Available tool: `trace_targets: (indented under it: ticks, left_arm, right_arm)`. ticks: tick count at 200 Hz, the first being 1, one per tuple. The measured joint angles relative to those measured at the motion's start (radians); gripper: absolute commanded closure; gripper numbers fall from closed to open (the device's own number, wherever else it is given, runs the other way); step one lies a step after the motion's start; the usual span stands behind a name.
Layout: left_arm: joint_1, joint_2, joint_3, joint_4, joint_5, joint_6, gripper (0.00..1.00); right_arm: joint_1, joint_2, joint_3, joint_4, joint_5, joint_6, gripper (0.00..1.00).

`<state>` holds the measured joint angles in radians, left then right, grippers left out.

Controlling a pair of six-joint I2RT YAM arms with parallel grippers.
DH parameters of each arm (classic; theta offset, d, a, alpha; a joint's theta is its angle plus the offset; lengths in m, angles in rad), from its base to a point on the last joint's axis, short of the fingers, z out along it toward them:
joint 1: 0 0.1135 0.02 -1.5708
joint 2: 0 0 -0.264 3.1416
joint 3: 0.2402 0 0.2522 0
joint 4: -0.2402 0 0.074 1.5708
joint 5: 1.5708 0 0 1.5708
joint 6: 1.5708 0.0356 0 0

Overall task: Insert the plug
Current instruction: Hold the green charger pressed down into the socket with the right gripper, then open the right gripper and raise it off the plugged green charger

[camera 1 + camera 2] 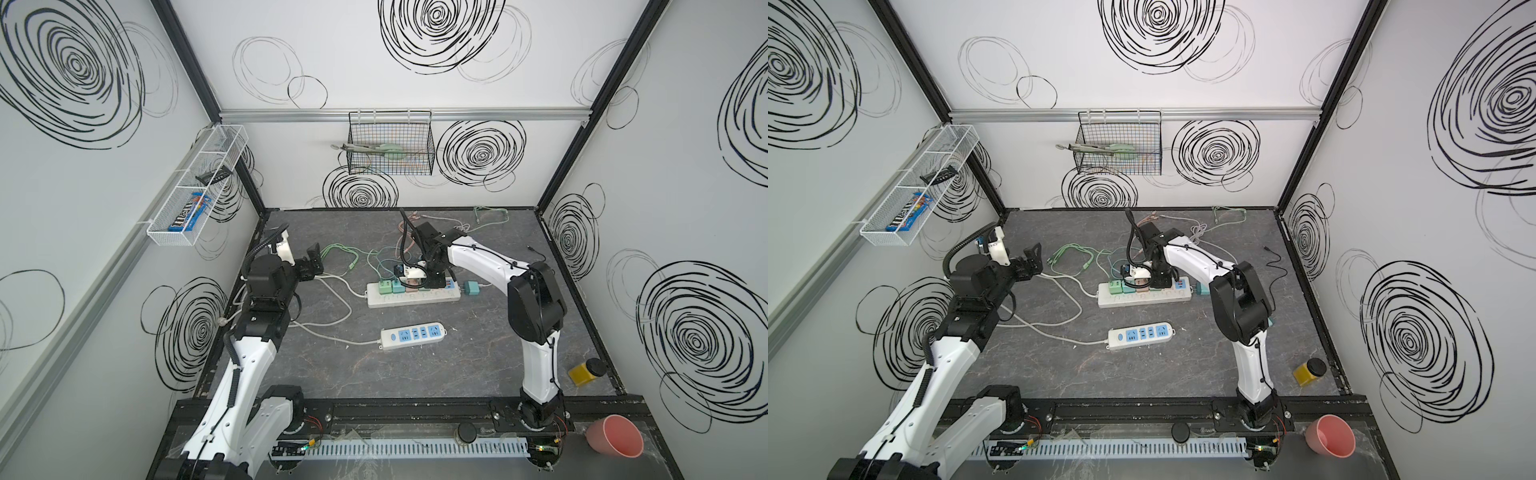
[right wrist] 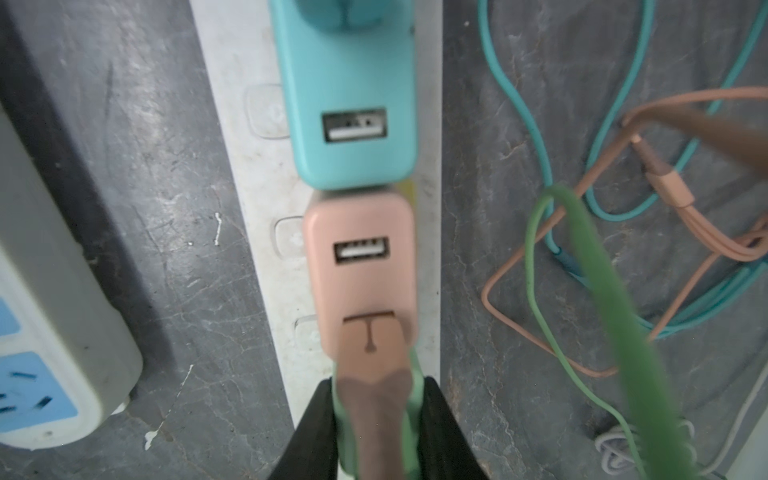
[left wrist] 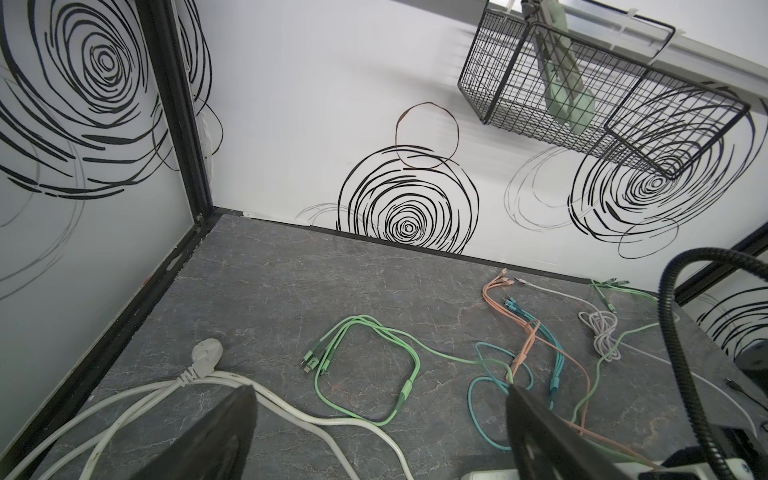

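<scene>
Right wrist: tool point(image 2: 376, 388) pinches flat pink plug point(image 2: 370, 338); adapter point(image 2: 360, 218) rounded, smooth.

Blur and crop notes, mostly right wrist view.
Pink plug point(image 2: 370, 353) is blurred against the pink adapter point(image 2: 361, 274), can't tell if seated. Right gripper point(image 2: 376, 399) fingers run off frame, and the green piece between them is unidentifiable. Green cable point(image 2: 602, 291) is a foreground smear. Teal adapter point(image 2: 353, 83) and left gripper point(image 3: 380, 392) are cropped.

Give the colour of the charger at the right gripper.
Pale pink charger; best in right wrist view.
</scene>
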<state>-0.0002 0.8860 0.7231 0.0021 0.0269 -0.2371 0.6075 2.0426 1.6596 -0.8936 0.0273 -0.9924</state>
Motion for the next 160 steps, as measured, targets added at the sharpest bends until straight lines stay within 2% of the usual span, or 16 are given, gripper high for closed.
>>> trace_targets:
  ticks: [78,90,101,110,113,116,119,120,122,160]
  left_arm:
    - [0.003,0.024,0.0,0.0,-0.005,-0.017,0.04]
    - [0.003,0.032,0.0,-0.001,-0.009,-0.023,0.04]
    - [0.003,0.039,0.0,-0.002,-0.013,-0.029,0.04]
    - [0.003,0.044,0.0,-0.004,-0.018,-0.034,0.04]
    - [0.003,0.045,0.0,-0.004,-0.019,-0.035,0.04]
    - [0.003,0.048,0.001,-0.005,-0.023,-0.037,0.04]
    - [0.003,0.05,0.002,-0.006,-0.026,-0.037,0.04]
    - [0.003,0.051,0.002,-0.007,-0.027,-0.037,0.04]
    - [0.003,0.052,0.002,-0.008,-0.029,-0.038,0.04]
    - [0.003,0.074,0.005,-0.011,-0.061,-0.045,0.04]
  right_arm:
    - [0.0,0.066,0.097,-0.091,0.015,0.023,1.0]
    - [0.0,0.064,0.098,-0.092,0.021,0.024,0.89]
    - [0.001,0.065,0.102,-0.097,0.022,0.026,0.67]
    - [0.001,0.065,0.106,-0.101,0.018,0.028,0.53]
    - [0.0,0.065,0.106,-0.102,0.017,0.03,0.44]
    - [-0.001,0.065,0.106,-0.101,0.013,0.034,0.28]
    - [-0.002,0.066,0.105,-0.097,0.013,0.032,0.19]
    - [-0.002,0.067,0.104,-0.093,0.011,0.035,0.09]
    - [-0.003,0.067,0.103,-0.09,0.007,0.038,0.0]
    - [-0.034,0.02,0.012,0.011,-0.045,0.079,0.03]
